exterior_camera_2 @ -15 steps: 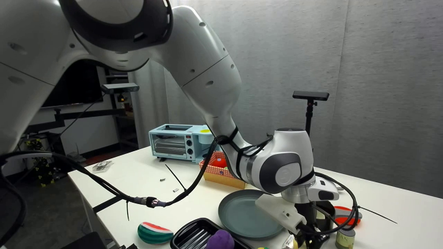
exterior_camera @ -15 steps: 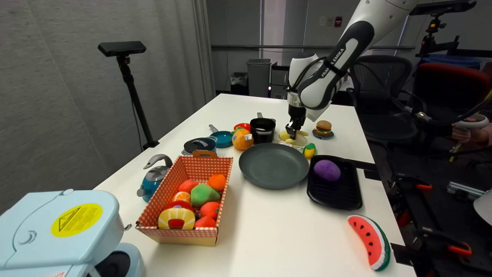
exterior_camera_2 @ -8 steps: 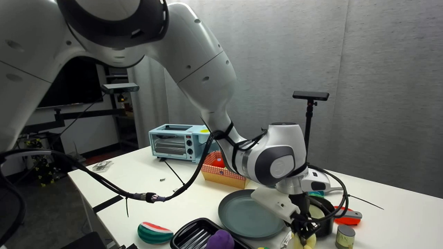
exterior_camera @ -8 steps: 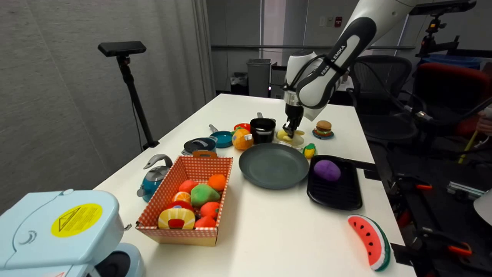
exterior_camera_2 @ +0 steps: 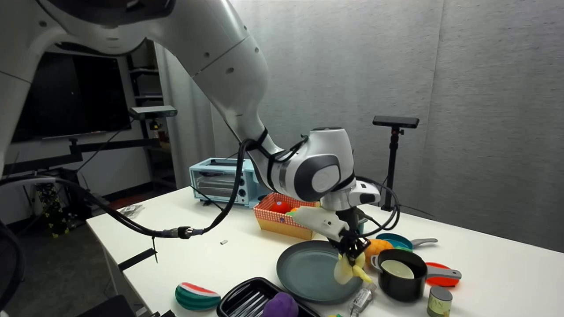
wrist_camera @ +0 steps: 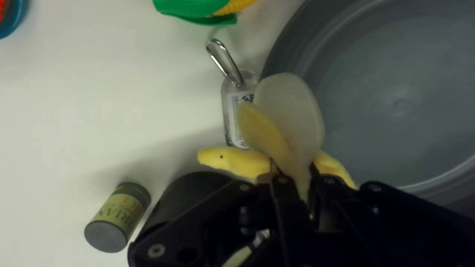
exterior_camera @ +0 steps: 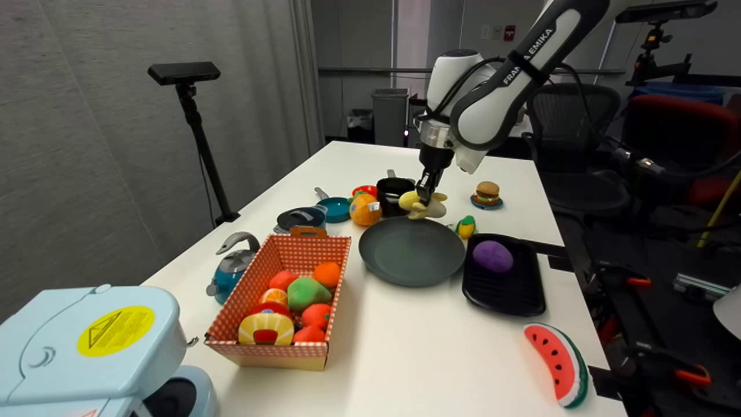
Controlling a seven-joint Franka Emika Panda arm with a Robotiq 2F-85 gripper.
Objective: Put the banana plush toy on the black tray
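The banana plush toy is yellow with a pale body and peel-like flaps. It shows in both exterior views and in the wrist view. My gripper is shut on it, pinching its middle between the fingers. The toy hangs above the table at the edge of the round dark grey plate. The black tray lies beside that plate with a purple plush toy in it. In an exterior view the tray is partly cut off. It is out of the wrist view.
A black pot, a can and a clear tag with a carabiner are near the gripper. A toy corn lies by the tray. The fruit basket, orange toy and watermelon slice are also on the table.
The gripper has closed on the banana plush toy and lifted it off the table. It has moved with the toy toward the round plate, away from the pot.
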